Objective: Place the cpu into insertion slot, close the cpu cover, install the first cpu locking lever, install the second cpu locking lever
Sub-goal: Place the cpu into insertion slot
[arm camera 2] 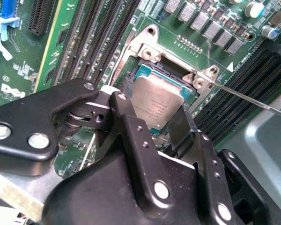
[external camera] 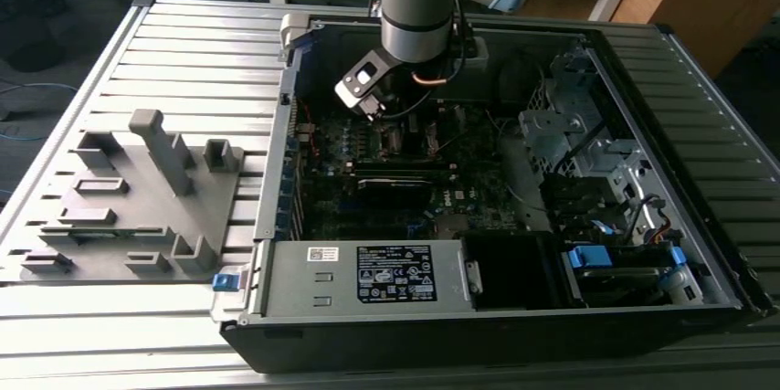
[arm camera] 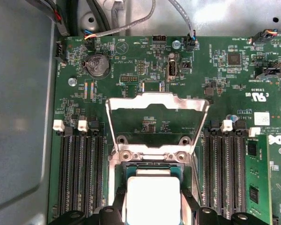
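The cpu is a flat silver-grey square held between my gripper's black fingers, which press on two opposite edges. It sits tilted at the insertion slot, whose dark recess and metal rim show past its far edge. In the first wrist view the cpu shows bright between the fingertips, and the cpu cover stands swung open beyond the slot. A thin metal locking lever sticks out to one side, unlatched. In the exterior view my gripper is low inside the open computer case.
Long black memory slots flank the socket on both sides, and a green memory stick stands in one. A grey fixture lies on the slatted table at the exterior view's left. A power supply and drive cage crowd the case.
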You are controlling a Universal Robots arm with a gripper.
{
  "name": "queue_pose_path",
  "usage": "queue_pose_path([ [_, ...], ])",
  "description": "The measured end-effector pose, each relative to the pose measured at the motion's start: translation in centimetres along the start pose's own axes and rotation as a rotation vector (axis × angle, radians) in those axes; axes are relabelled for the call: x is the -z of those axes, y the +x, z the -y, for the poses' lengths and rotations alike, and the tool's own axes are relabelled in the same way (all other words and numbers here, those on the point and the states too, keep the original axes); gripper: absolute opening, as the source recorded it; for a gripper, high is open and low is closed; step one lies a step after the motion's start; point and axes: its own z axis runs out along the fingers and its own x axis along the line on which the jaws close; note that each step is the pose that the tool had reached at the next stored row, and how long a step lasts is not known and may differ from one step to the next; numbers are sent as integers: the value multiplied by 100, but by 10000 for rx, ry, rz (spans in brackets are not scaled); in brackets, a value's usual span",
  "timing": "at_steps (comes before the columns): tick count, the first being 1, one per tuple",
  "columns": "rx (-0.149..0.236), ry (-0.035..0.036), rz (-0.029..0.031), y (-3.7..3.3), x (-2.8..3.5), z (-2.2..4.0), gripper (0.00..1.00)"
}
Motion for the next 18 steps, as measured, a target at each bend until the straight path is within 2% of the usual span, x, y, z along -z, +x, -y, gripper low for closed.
queue_pose_path([
  [18, -1, -4, -5, 1, -10, 0, 54],
])
